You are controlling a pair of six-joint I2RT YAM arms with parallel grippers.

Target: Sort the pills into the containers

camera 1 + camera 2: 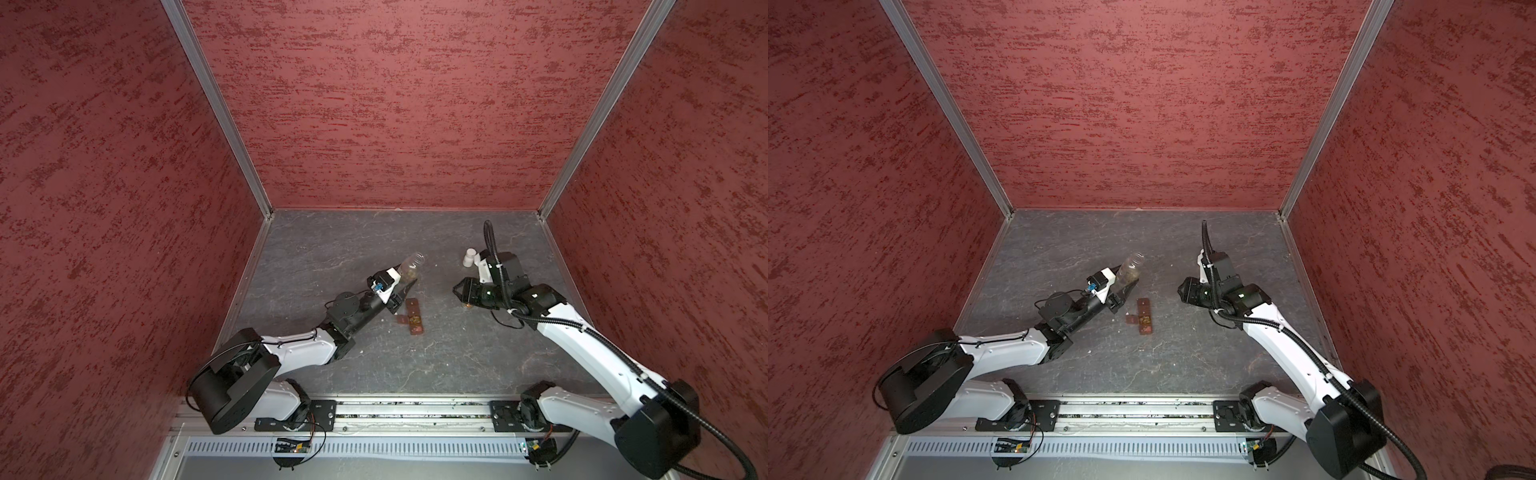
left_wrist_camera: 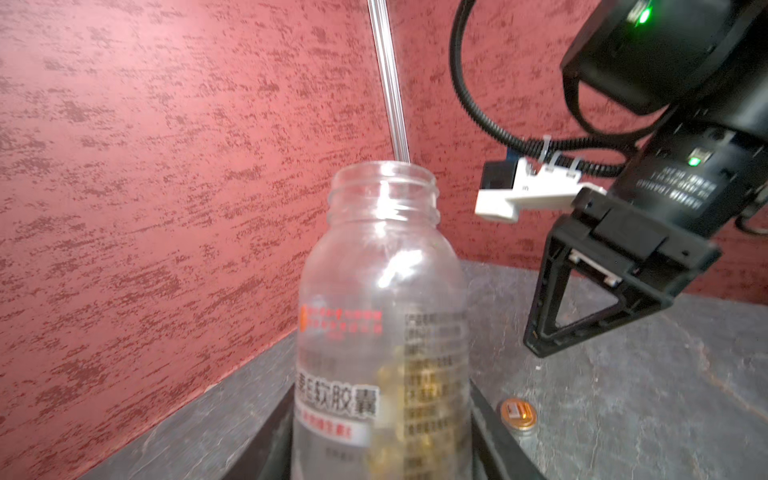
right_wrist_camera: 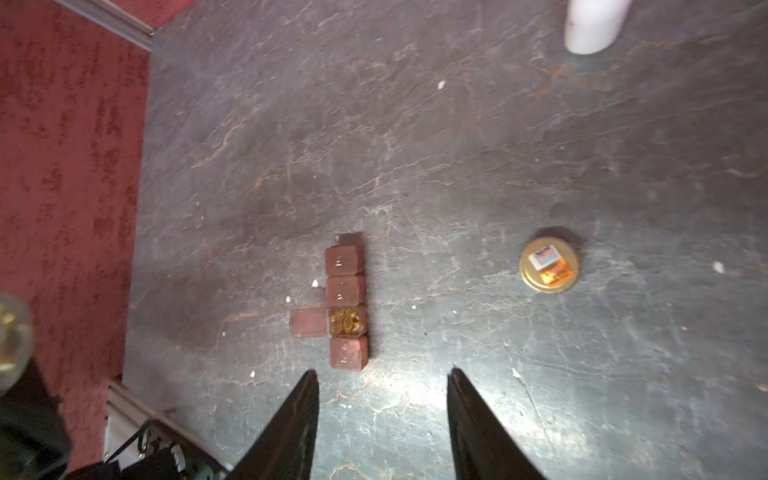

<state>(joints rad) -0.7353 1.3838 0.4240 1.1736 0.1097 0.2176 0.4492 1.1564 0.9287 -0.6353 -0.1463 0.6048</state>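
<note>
Holding a clear uncapped bottle (image 1: 409, 266) tilted in the left jaws, closed around its lower body, with yellowish pills (image 2: 415, 395) heaped inside. Hanging the right jaws parted and empty above the desk (image 1: 415, 374), near a gold cap (image 3: 548, 266) and a small white bottle (image 1: 469, 257). Finding the containers (image 3: 347, 286) flat on the desk between both arms, near the left jaws, one lid (image 3: 308, 322) flipped sideways to bare more amber pills inside, the others shut

Two bottles (image 1: 411, 264) (image 1: 469, 257) — one cap (image 3: 548, 265) — four compartments (image 3: 345, 307)
</note>
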